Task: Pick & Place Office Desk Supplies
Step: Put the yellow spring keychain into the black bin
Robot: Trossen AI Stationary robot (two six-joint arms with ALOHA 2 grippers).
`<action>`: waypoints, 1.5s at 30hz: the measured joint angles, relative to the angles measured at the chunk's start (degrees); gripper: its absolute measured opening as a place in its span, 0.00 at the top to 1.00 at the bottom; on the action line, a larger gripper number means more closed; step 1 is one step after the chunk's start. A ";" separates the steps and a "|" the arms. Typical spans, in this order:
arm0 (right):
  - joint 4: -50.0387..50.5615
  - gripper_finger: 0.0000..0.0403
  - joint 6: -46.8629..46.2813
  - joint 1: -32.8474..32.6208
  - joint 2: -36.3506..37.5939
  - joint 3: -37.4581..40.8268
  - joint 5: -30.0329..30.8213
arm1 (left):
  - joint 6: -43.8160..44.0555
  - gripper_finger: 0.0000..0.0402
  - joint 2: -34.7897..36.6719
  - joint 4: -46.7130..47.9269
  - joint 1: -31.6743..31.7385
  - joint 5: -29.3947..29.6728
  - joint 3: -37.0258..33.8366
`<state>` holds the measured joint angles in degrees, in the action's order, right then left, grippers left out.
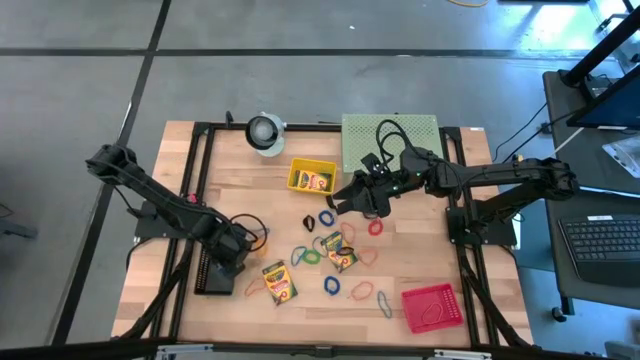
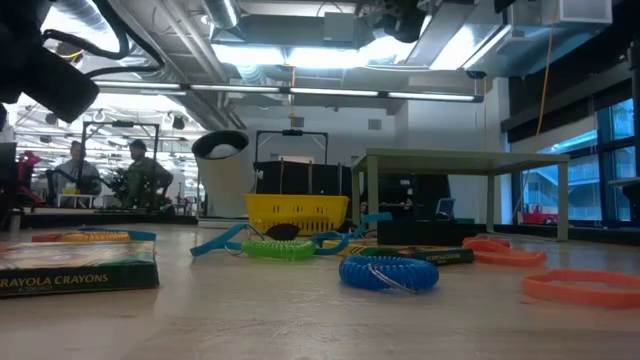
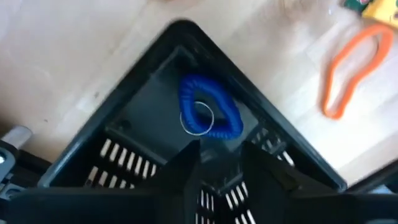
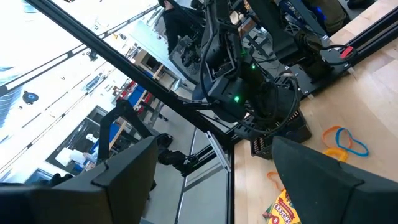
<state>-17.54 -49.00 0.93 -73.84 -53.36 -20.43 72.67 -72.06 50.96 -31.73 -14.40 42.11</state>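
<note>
A pale wooden table (image 1: 300,305) in a workshop carries scattered desk supplies, with two people seated far off in the room behind. The left gripper (image 3: 219,163) hovers over a black slotted basket (image 3: 134,134) near the table's left front; its fingers stand slightly apart, holding nothing, and a blue coiled band (image 3: 208,112) with a metal ring lies on the basket floor just beyond them. An orange band (image 3: 348,68) lies on the wood beside the basket. The right gripper (image 1: 335,203) hangs wide open above the middle of the table, empty, near a yellow basket (image 1: 312,177) holding a crayon box. More crayon boxes (image 1: 279,281) and coloured bands (image 1: 332,286) lie between the arms, and a red basket (image 1: 433,306) sits at the right front.
</note>
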 joint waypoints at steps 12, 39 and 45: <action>0.02 0.21 0.62 0.08 0.00 0.00 0.02 | 2.50 0.59 5.77 0.07 2.53 10.73 4.47; 0.02 0.21 0.40 0.15 0.00 0.00 0.48 | -64.16 0.53 -12.39 -9.38 10.84 9.26 7.69; 0.01 0.21 0.12 0.11 0.00 0.00 0.48 | -64.42 0.52 -15.83 -9.54 10.86 10.34 7.67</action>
<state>-17.53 -48.87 1.04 -73.84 -53.36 -19.94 8.25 -87.89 41.42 -20.86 -4.06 49.78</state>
